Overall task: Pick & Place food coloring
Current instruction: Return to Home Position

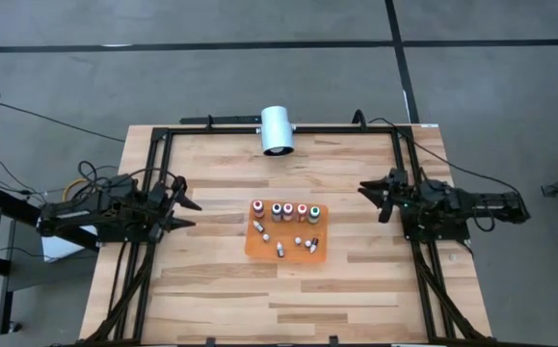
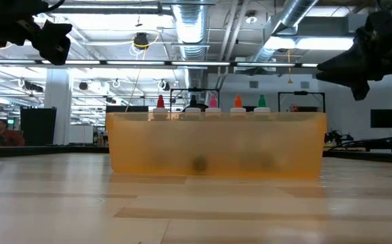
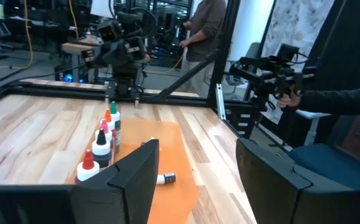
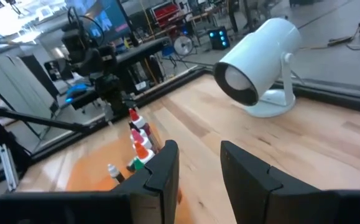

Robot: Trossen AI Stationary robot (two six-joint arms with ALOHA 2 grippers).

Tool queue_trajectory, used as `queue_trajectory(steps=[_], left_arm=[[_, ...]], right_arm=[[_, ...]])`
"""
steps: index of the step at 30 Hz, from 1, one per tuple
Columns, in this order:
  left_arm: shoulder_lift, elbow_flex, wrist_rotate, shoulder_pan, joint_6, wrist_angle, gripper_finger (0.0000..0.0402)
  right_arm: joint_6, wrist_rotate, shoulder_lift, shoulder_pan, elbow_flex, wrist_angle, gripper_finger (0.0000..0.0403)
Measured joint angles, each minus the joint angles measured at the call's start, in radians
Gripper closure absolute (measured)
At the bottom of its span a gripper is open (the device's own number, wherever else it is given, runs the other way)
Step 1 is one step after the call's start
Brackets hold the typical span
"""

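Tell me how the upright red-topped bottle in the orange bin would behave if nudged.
The red-topped bottle stands tall and narrow, so it would likely tip easily. It looks small, so probably light. Round-bodied, it might roll once down.

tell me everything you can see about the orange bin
The orange bin is a low-walled rectangular tray, translucent plastic by its look, sitting flat at the middle of the wooden table. Five food coloring bottles stand in a row along its far side; several more lie loose on its floor. The left hand and right hand are well clear of it.
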Motion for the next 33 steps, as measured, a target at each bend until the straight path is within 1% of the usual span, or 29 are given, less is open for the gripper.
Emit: queue_trajectory(steps=[4, 10, 15, 19, 33], left_arm=[[0.0, 0.0, -0.007, 0.011, 0.002, -0.01, 0.0196], [0.0, 0.0, -0.079, 0.013, -0.01, -0.051, 0.0196], [0.0, 0.0, -0.078, 0.013, -0.063, -0.074, 0.0196], [0.0, 0.0, -0.078, 0.013, -0.06, -0.115, 0.0196], [0.0, 0.0, -0.078, 0.013, -0.064, -0.376, 0.0196]], right_arm=[[0.003, 0.001, 0.0, 0.002, 0.0, 0.004, 0.0294], [0.052, 0.003, 0.0, 0.002, 0.0, 0.002, 0.0294], [0.053, 0.003, 0.0, 0.002, 0.0, 0.002, 0.0294], [0.053, 0.003, 0.0, 0.002, 0.0, 0.002, 0.0294], [0.053, 0.003, 0.0, 0.002, 0.0, 0.002, 0.0294]])
